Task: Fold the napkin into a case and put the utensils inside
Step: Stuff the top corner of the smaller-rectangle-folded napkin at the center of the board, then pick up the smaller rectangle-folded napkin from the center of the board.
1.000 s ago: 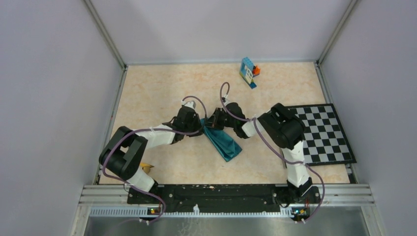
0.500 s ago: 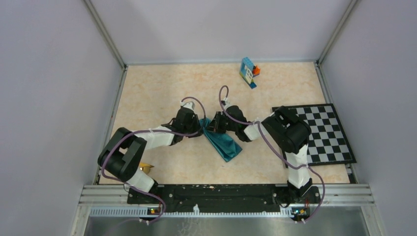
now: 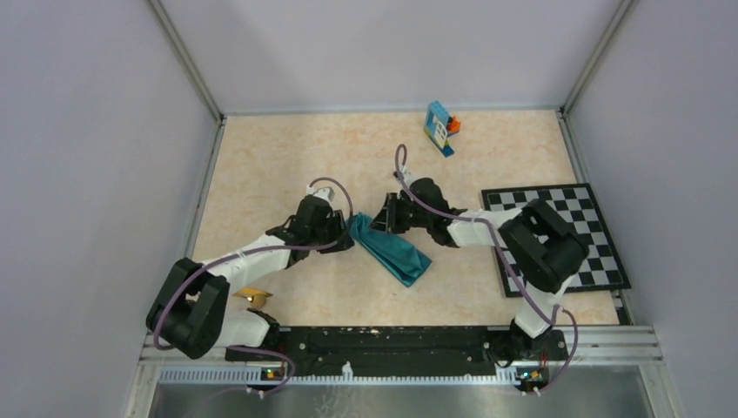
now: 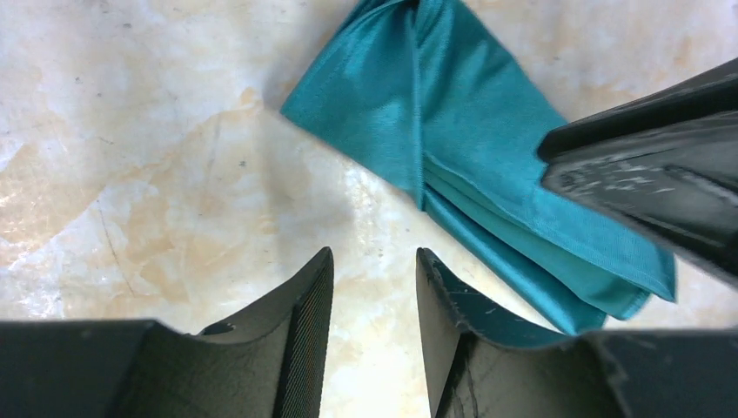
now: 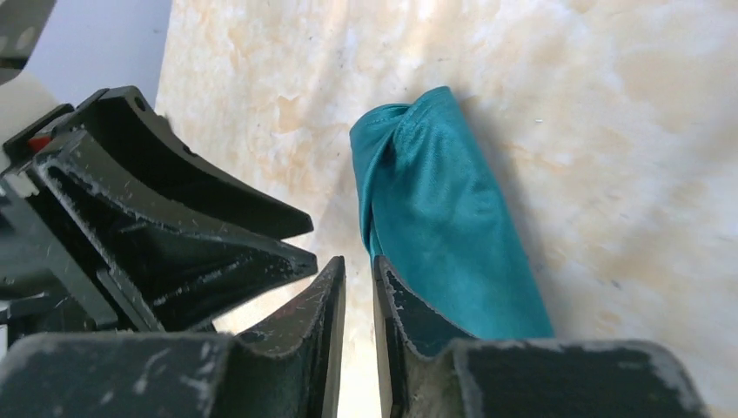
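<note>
The teal napkin (image 3: pixel 389 249) lies flat on the table as a long narrow folded strip, running diagonally; it also shows in the left wrist view (image 4: pixel 461 139) and the right wrist view (image 5: pixel 439 226). My left gripper (image 3: pixel 343 239) sits just left of the strip's far end, jaws open (image 4: pixel 374 257) over bare table. My right gripper (image 3: pixel 378 224) is right of that same end, its jaws (image 5: pixel 358 261) parted by a narrow gap with nothing between them. A golden-yellow utensil (image 3: pixel 252 295) lies beside the left arm's base, mostly in view.
Blue-orange toy blocks (image 3: pixel 441 126) stand at the back of the table. A black-and-white checkerboard mat (image 3: pixel 570 228) lies at the right, partly under the right arm. Grey walls close in the table on three sides.
Both grippers have opened and let go of the napkin's far end. The left gripper drew back to the left, and the right arm's elbow swung right over the mat.
</note>
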